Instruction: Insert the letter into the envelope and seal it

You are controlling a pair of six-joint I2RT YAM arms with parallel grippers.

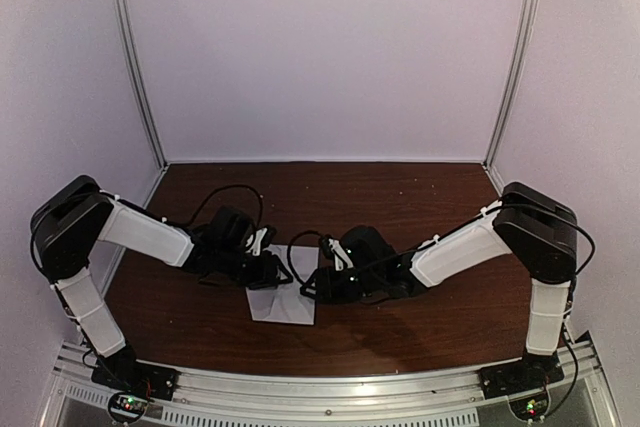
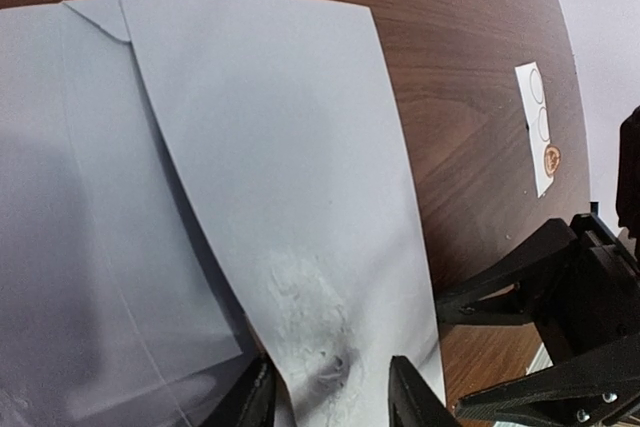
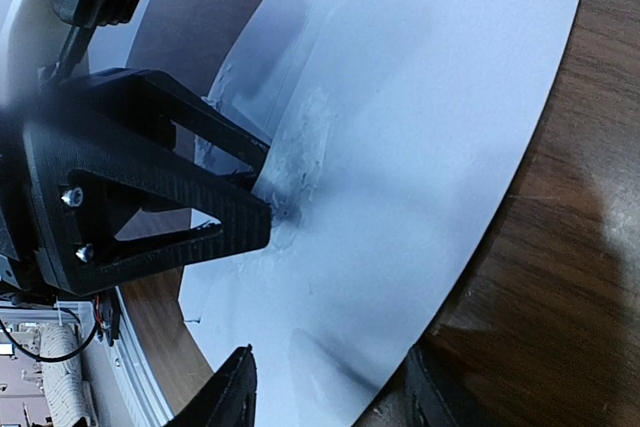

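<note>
Envelope (image 2: 270,147) between left pincer (image 2: 330,402) tips

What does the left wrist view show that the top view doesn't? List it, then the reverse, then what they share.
Only left wrist: the sticker strip on the table beyond the envelope, and the flap with its scuffed tip at the left gripper. I cannot make these out from above.
Only top: the left arm and right arm whole, and the back wall.
Shared: envelope, table, left gripper and right gripper.
</note>
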